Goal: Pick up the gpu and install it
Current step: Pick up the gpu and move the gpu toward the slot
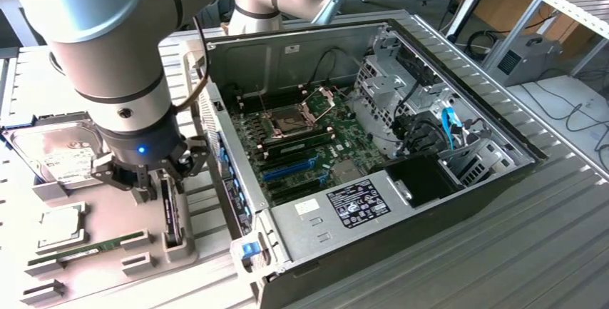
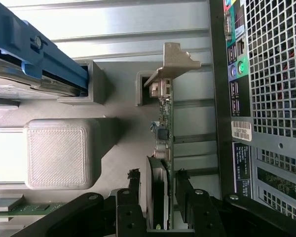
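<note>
Parts of the gpu (image 2: 166,129) are hidden. It stands on its long edge in a slot of the grey holder tray (image 2: 118,143), so its lower edge is sunk out of sight. In the wrist view the end beneath the gripper (image 2: 159,200) runs out of frame. What does show is the thin green board edge, the black cooler face and the silver end bracket (image 2: 176,61) at the end away from the gripper.

The gripper is down over the card with one finger on each side, jaws apart. A narrow gap shows between the cooler face and the finger (image 2: 134,187) on that side. On the board side it is hard to tell whether the finger touches. The card is seated in its slot, not lifted.

In the exterior view the arm (image 1: 114,52) covers part of the hard drive (image 1: 57,155). The tray lies on the bench (image 1: 533,252) just beside the open computer case (image 1: 247,59), toward the exterior view's left. The motherboard (image 1: 314,145) is exposed inside the case, and the drive-bay corner is a tangle of cables that is hard to read.

By count there is one gpu, one hard drive, one processor chip (image 1: 59,225), one RAM stick (image 1: 90,247), one case, and one arm with a two-fingered gripper.
</note>
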`<state>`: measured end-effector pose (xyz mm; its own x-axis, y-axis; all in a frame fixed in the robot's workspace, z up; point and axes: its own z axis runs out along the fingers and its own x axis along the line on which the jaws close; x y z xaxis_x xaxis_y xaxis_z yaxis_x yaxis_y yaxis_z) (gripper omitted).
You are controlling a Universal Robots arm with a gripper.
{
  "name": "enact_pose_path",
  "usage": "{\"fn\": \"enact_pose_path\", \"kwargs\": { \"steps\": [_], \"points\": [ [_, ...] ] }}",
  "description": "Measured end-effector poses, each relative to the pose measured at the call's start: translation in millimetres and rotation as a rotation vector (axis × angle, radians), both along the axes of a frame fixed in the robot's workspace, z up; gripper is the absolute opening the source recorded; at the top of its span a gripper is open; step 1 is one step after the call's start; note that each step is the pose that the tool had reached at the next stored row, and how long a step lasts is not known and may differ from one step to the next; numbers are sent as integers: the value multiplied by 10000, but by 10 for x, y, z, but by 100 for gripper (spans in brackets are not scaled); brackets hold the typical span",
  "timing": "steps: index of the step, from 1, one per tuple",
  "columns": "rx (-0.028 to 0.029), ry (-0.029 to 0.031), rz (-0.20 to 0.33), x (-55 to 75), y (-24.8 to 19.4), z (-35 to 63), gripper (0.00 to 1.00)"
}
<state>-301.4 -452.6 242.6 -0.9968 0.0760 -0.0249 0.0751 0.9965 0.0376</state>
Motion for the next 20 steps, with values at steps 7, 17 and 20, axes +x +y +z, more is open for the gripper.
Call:
{"fn": "enact_pose_path", "kwargs": {
  "steps": [7, 17, 20],
  "points": [
    [0, 0, 0, 0, 0, -3, 42],
    [0, 0, 0, 0, 0, -3, 26],
    [1, 0, 0, 0, 0, -3, 26]
  ]
}}
